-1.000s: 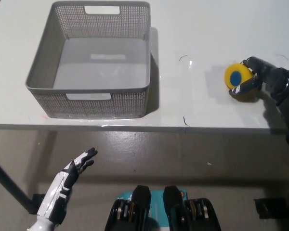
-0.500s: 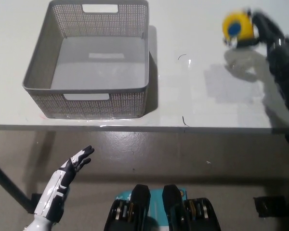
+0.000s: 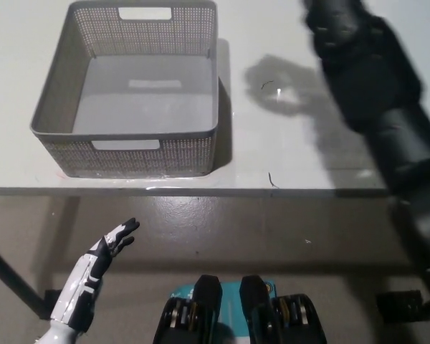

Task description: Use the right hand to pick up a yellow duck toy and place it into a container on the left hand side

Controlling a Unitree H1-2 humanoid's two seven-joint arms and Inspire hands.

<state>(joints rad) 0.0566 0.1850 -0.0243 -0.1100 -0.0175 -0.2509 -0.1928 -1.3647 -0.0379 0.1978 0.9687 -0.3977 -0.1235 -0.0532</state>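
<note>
White tabletop (image 3: 287, 154), glossy, fills the upper half of the head view; its front edge runs across the middle of the picture, with grey-brown floor (image 3: 222, 236) below.

Grey mesh basket (image 3: 129, 154) stands on the left part of the tabletop, its near wall just behind the front edge. Open top, cut-out handle slot in both near and far walls. Inside shows only its pale bottom.

Black right arm (image 3: 394, 136) comes in from the lower right and reaches diagonally over the right side of the tabletop toward the far edge. It is raised above the surface and somewhat blurred. Its shadow (image 3: 283, 79) lies on the tabletop to the right of the basket, apart from it. The right hand itself runs out of the picture at the top edge, so I cannot tell how its fingers stand. Yellow duck toy not seen anywhere in view; possibly with the hand beyond the top edge, but this cannot be confirmed.

A few small dark marks on the tabletop, one near the front edge (image 3: 271, 179), one inside the shadow.

White left hand (image 3: 104, 252) rests low at the lower left, below the tabletop's front edge and over the floor, holding nothing, fingers extended and slightly apart.
</note>
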